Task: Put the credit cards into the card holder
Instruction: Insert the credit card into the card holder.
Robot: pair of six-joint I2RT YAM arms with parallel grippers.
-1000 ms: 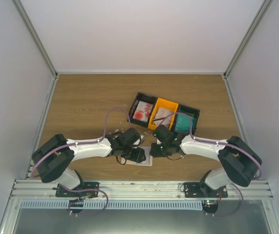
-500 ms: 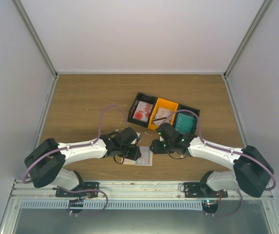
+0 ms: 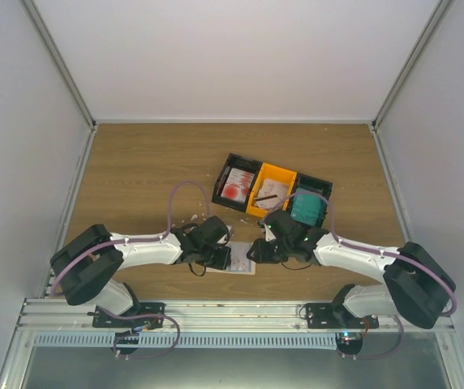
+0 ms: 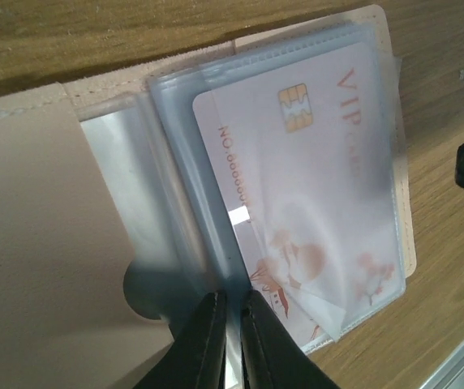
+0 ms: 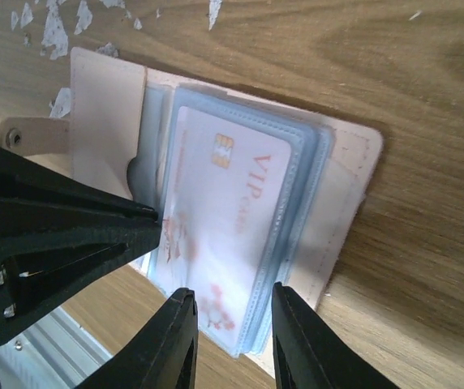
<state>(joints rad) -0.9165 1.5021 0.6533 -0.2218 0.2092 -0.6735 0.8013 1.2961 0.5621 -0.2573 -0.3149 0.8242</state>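
The beige card holder (image 3: 242, 266) lies open on the table between both grippers. In the left wrist view its cover (image 4: 37, 243) is folded out left, and a white VIP credit card (image 4: 313, 203) sits inside the clear sleeves. My left gripper (image 4: 232, 324) is shut on a clear sleeve near the spine. My right gripper (image 5: 234, 340) is open, its fingers straddling the lower end of the sleeves and the card (image 5: 224, 211). From above, the left gripper (image 3: 222, 258) and right gripper (image 3: 255, 251) face each other over the holder (image 5: 106, 97).
Three joined bins stand behind: a black one (image 3: 224, 174) with a white, red-marked card (image 3: 235, 190), an orange one (image 3: 281, 172), and a black one (image 3: 326, 188) with a teal card (image 3: 307, 208). White scraps (image 5: 53, 32) lie by the holder. The left gripper (image 5: 62, 235) fills the right wrist view's left side.
The left gripper's jaws have closed onto a sleeve. The right gripper has risen a little, and its jaws first widened, then narrowed.
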